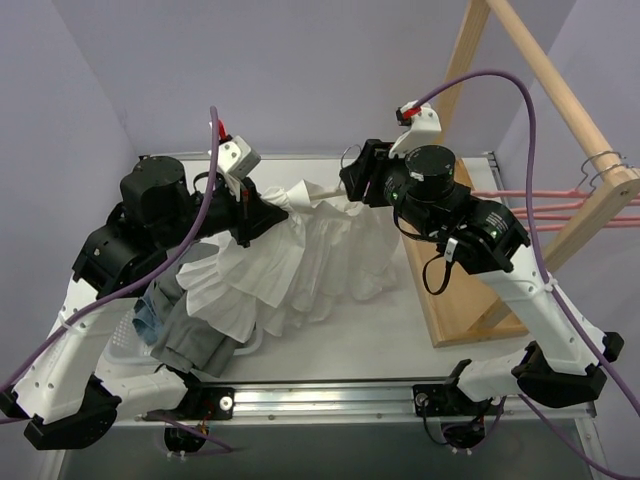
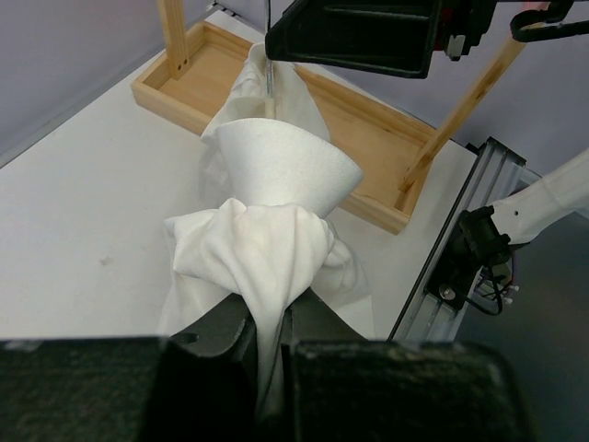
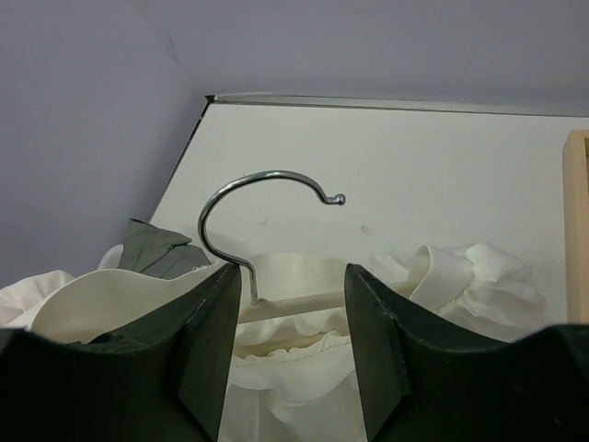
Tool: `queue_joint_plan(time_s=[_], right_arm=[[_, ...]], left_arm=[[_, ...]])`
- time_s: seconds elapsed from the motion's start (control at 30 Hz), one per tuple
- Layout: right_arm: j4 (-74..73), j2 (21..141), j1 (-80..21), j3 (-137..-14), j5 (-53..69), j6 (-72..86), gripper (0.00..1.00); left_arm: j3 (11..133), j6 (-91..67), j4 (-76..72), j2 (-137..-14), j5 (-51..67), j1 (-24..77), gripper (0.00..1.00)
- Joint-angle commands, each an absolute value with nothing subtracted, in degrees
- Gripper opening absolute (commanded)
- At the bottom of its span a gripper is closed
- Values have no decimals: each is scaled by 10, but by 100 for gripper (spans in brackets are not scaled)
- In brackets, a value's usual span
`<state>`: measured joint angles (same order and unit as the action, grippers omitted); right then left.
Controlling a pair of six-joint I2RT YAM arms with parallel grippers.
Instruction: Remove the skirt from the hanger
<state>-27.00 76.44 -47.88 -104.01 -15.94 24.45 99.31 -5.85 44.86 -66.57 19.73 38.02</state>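
A white table [image 1: 350, 340] is seen. At 3 o'clock a rack's wooden, tray-like base [image 1: 465, 320] is stood on it. From the centre toward 9 o'clock the ruffled tiers of a white skirt [image 1: 320, 265] hang above the top. At 8 o'clock a grey garment [image 1: 195, 335] and a denim piece [image 1: 150, 318] are heaped, partly overlapped by the skirt.

Wooden rack [image 1: 458, 305] at right — pink hangers [image 1: 530, 208] on it; grey garment [image 1: 195, 335], denim [image 1: 148, 316] piled left.
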Motion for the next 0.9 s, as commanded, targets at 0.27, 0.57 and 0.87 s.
queue_joint_plan(time_s=[0.27,0.57,0.87], right_arm=[[-192,758,-462,-992,-97,266,41],[-163,748,-461,-961,-114,273,15],[-146,735,-454,-966,-156,273,0]], left_arm=[[1035,-78,379,-681,229,377,2],[1030,-92,360,-685,240,377,2],[1010,-91,371,-670,232,377,27]])
